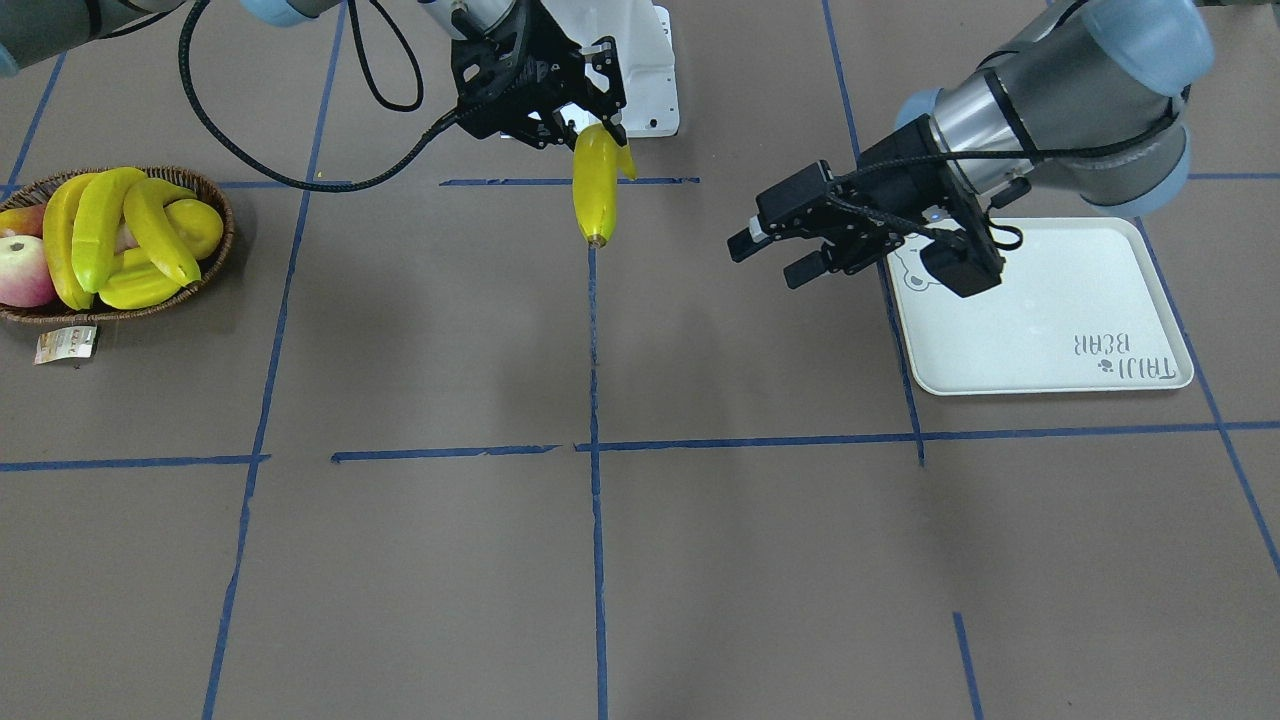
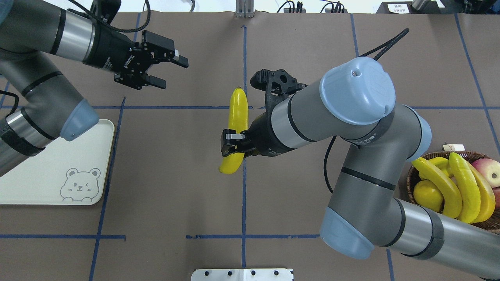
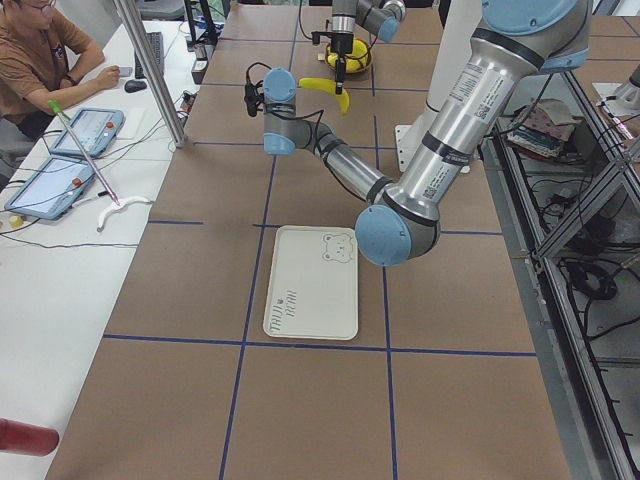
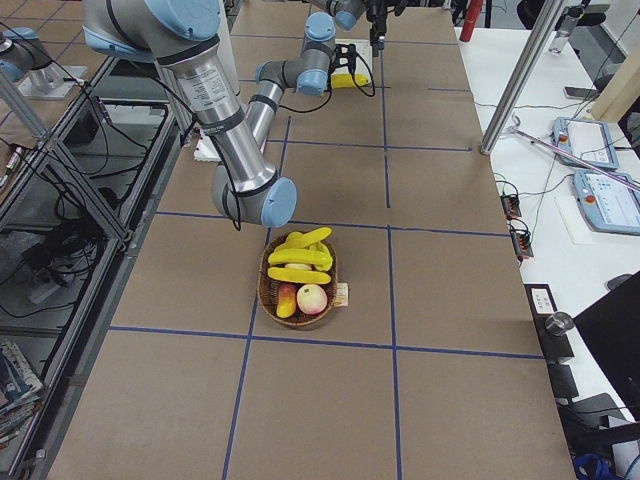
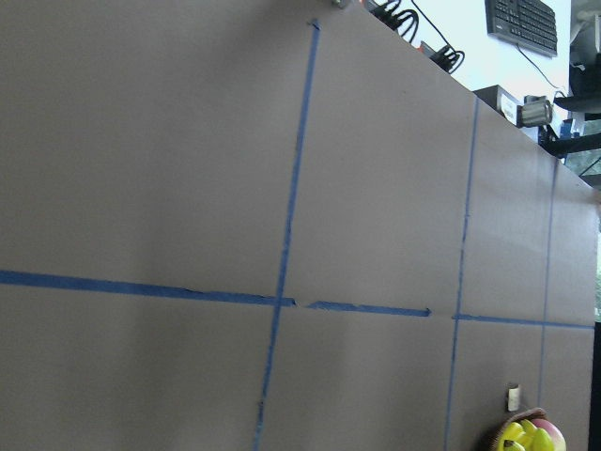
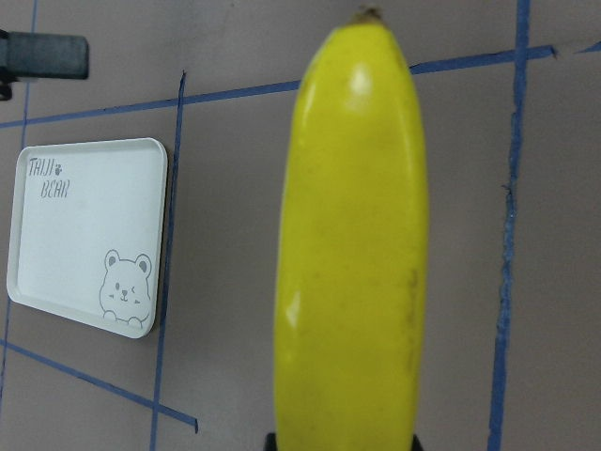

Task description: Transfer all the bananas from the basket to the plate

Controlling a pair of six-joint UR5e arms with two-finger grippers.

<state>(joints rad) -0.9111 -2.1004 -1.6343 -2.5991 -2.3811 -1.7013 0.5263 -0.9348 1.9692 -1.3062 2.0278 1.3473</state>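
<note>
My right gripper is shut on one yellow banana and holds it above the middle of the table, dark tip pointing away from the robot; it fills the right wrist view. Four more bananas lie in the wicker basket at the right edge. The pale bear-face plate lies at the left and holds nothing. My left gripper is open and holds nothing, hovering beyond the plate's far edge and left of the held banana. In the front view the left gripper faces the banana.
The basket also holds apples and a round yellow lemon. A small paper tag lies beside the basket. A white mounting plate sits at the robot's base. Blue tape lines cross the brown table.
</note>
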